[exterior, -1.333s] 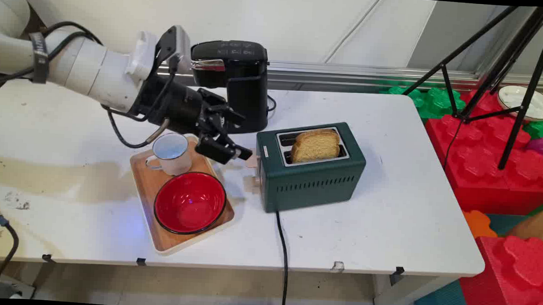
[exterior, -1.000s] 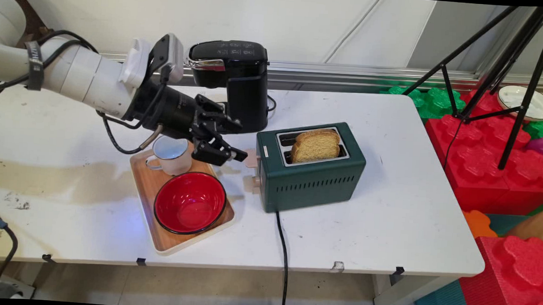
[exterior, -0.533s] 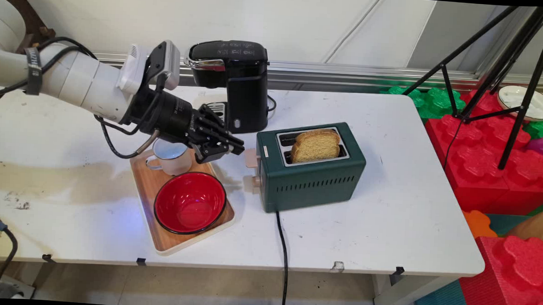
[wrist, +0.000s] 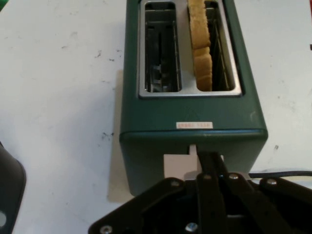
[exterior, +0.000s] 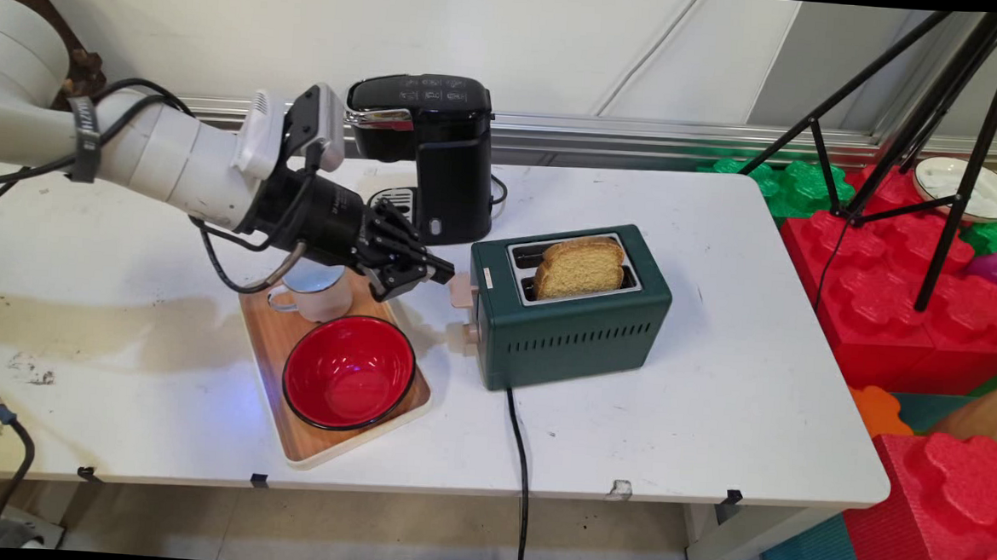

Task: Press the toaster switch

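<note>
The white arm reaches in from the left, sloping slightly downward (black cables loop beneath it). Its black gripper points right, fingers pressed together.

Dark green toaster, red bowl

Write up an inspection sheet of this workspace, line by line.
Surface: white table, stained at left.
Things: green toaster, bread slice in one slot, other slot empty; beige lever at its end.
Clutter: wooden tray with red bowl and mug; black coffee maker.
Gripper: gripper shut, at the lever.
Cables: toaster cord over the near edge; black cables on the arm.
Surroundings: tripod, foam blocks, plate.
</note>
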{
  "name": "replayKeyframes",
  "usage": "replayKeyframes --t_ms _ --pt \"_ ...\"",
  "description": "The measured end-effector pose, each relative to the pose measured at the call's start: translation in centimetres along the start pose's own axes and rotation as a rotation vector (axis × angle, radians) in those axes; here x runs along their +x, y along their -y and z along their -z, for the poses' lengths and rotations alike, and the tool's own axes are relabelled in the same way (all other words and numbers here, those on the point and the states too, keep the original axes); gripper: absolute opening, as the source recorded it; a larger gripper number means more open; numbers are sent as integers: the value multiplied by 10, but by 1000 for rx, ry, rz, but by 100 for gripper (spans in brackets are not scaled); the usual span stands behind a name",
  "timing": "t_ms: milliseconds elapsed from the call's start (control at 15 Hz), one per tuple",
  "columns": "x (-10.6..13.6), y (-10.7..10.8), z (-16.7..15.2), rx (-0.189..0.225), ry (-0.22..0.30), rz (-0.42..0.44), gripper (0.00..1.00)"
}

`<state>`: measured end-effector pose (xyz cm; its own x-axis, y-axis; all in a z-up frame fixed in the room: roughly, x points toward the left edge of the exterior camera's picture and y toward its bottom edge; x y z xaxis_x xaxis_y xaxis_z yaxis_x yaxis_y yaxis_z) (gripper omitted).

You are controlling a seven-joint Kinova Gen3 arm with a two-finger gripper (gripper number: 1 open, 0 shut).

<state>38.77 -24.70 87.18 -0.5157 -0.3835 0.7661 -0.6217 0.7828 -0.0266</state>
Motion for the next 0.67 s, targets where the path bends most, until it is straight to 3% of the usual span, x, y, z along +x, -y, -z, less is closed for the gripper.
replayKeyframes --t_ms 667 --pt "-2 5 -21 -2 1 27 0"
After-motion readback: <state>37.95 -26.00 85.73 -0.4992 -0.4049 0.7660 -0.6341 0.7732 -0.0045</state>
